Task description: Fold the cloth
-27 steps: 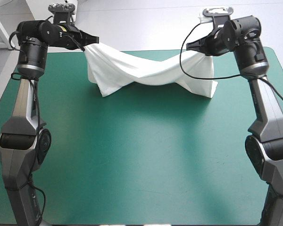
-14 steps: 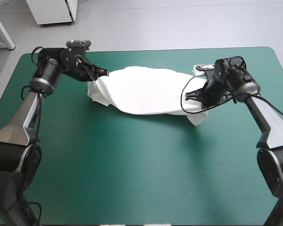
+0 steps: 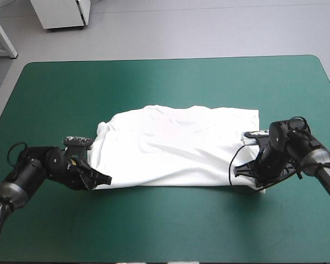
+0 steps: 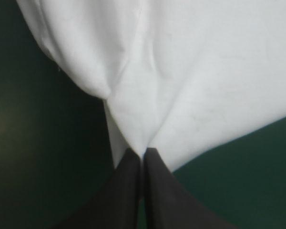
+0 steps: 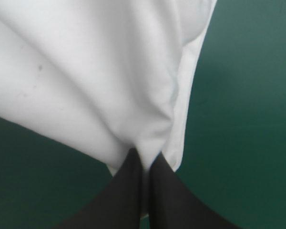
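The white T-shirt lies spread as a wide band across the middle of the teal-green table, wrinkled and folded over on itself. My left gripper is low at its near left corner, shut on the T-shirt. My right gripper is low at the near right corner, likewise shut on the T-shirt. In the left wrist view the black fingers meet in a point with the T-shirt pinched at their tip. The right wrist view shows the same: the T-shirt gathers into folds at my gripper.
Bare teal-green cover runs along the near side of the table and also beyond the T-shirt toward the far edge. Both arms lie low near the table's left and right sides.
Earlier both grippers held the T-shirt raised and stretched near the far edge. They have since swung down and toward the near side, laying the T-shirt flat across the table's middle.
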`<state>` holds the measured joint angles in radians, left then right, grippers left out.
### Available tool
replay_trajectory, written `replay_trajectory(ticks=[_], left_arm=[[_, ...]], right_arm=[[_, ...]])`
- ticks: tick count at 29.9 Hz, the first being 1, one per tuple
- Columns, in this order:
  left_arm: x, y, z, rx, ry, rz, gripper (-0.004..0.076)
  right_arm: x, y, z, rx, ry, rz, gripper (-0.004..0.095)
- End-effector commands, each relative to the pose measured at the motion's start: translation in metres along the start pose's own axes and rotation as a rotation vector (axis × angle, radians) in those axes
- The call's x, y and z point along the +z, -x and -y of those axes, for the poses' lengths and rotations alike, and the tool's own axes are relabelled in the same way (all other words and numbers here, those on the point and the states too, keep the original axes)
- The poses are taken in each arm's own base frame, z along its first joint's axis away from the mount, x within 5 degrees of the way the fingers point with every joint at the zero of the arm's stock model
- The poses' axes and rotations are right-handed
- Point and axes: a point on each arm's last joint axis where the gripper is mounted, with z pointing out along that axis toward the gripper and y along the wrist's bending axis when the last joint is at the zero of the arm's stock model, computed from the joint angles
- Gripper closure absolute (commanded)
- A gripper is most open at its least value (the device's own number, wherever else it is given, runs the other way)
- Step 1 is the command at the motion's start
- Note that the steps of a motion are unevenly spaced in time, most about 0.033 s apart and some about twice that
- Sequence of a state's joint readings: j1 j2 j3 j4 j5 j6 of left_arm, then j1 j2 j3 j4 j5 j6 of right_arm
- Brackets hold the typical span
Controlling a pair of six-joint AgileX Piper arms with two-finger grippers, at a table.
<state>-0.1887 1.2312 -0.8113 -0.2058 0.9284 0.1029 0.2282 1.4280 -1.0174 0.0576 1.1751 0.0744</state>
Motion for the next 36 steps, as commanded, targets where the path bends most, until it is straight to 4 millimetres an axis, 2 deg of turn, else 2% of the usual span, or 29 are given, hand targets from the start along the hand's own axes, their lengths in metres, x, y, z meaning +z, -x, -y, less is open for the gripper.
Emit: replay_trajectory(ticks=[1,9,12,16,19,26,28,30,36], left_arm=[[-0.008,-0.018,0.006,-0.012,-0.044,0.001,0.0733],[0.004,-0.056,0.007,-0.029,-0.084,-0.086,0.0733],[0.006,-0.061,0.005,-0.02,-0.074,-0.116,0.0733],[0.006,-0.061,0.004,-0.014,-0.067,-0.117,0.0724],[0.006,-0.063,0.005,-0.013,-0.07,-0.144,0.0654],[-0.001,-0.069,0.007,-0.006,-0.089,-0.24,0.0336],[-0.01,-0.062,0.009,0.004,-0.093,-0.228,0.0293],[-0.023,-0.053,0.011,0.02,-0.091,-0.189,0.0293],[-0.086,-0.011,0.016,0.106,-0.012,0.037,0.0293]], right_arm=[[-0.011,-0.021,0.001,-0.005,0.012,0.005,0.0927],[0.001,-0.066,-0.001,0.035,0.083,-0.038,0.0927],[0.008,-0.073,0.0,0.04,0.086,-0.059,0.0927],[0.008,-0.071,0.0,0.049,0.087,-0.039,0.092],[0.007,-0.07,-0.001,0.049,0.088,-0.033,0.0851],[0.004,-0.072,-0.001,0.044,0.087,-0.059,0.0505],[-0.004,-0.069,-0.001,0.04,0.091,-0.022,0.0434],[-0.017,-0.064,-0.003,0.036,0.098,0.034,0.0414],[-0.085,-0.047,-0.008,0.009,0.123,0.302,0.0415]])
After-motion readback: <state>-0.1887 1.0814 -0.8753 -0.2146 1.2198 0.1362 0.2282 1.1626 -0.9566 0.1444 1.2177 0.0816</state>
